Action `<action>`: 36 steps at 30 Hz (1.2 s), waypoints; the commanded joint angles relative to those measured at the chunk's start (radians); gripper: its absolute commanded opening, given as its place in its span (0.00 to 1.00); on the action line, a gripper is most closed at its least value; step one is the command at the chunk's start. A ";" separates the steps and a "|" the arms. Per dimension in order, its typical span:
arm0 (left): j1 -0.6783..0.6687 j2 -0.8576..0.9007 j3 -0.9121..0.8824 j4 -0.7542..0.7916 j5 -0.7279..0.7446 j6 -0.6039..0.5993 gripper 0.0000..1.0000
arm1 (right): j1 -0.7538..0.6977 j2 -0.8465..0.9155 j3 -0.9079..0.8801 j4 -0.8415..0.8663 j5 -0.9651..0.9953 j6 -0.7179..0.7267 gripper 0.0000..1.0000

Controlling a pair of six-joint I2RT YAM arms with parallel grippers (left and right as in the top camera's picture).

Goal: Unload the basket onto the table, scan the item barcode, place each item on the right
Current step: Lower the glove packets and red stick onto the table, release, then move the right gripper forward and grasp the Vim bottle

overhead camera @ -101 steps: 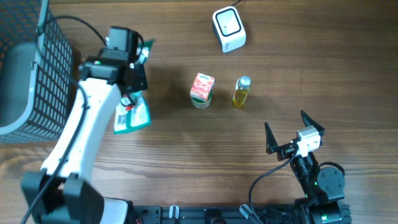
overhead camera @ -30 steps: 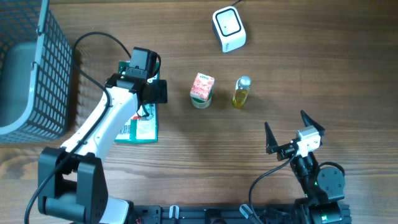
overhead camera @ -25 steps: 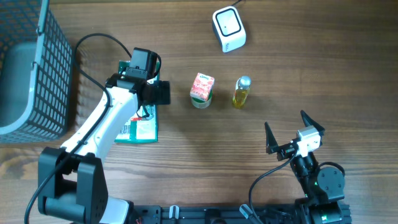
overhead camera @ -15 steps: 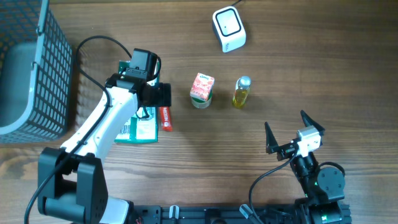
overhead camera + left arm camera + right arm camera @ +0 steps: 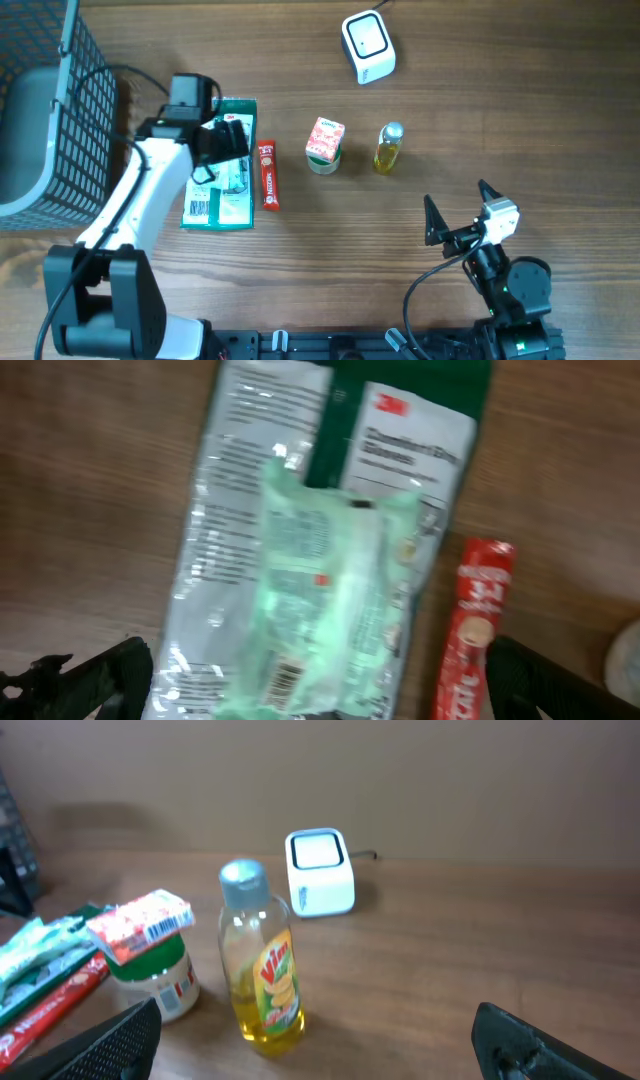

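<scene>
A green and white packet lies flat on the table, a barcode at its near end. In the left wrist view the packet fills the middle. My left gripper hangs open just above it, fingers wide on either side and holding nothing. A red stick sachet lies right beside the packet. The white scanner stands at the back. My right gripper is open near the front right, with nothing in it; it faces the yellow bottle and the scanner.
A green-lidded cup and the yellow bottle stand side by side mid-table. A grey wire basket fills the far left. The left arm's cable loops over the basket's edge.
My left gripper has opened fully and come down above the packet and the red sachet, which now lie on the table. The right arm has barely moved.
</scene>
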 commanded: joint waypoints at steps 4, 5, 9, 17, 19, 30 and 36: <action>0.116 -0.023 0.010 0.003 -0.009 -0.032 1.00 | -0.005 0.031 -0.001 0.003 -0.024 0.019 1.00; 0.131 -0.023 0.010 0.003 -0.004 -0.033 1.00 | -0.005 0.031 -0.001 0.004 -0.027 0.036 1.00; 0.194 -0.023 0.010 0.006 0.085 -0.033 1.00 | -0.005 0.033 0.023 -0.013 -0.026 0.148 1.00; 0.230 -0.023 0.010 0.029 0.089 -0.032 1.00 | -0.005 0.344 0.528 -0.307 0.012 0.091 1.00; 0.229 -0.023 0.010 0.029 0.089 -0.032 1.00 | -0.005 0.497 0.743 -0.473 0.011 0.092 1.00; 0.229 -0.023 0.010 0.029 0.089 -0.032 1.00 | -0.005 1.075 1.387 -0.973 -0.296 0.146 0.90; 0.229 -0.023 0.010 0.029 0.089 -0.032 1.00 | 0.076 1.198 1.387 -1.069 -0.072 0.333 0.89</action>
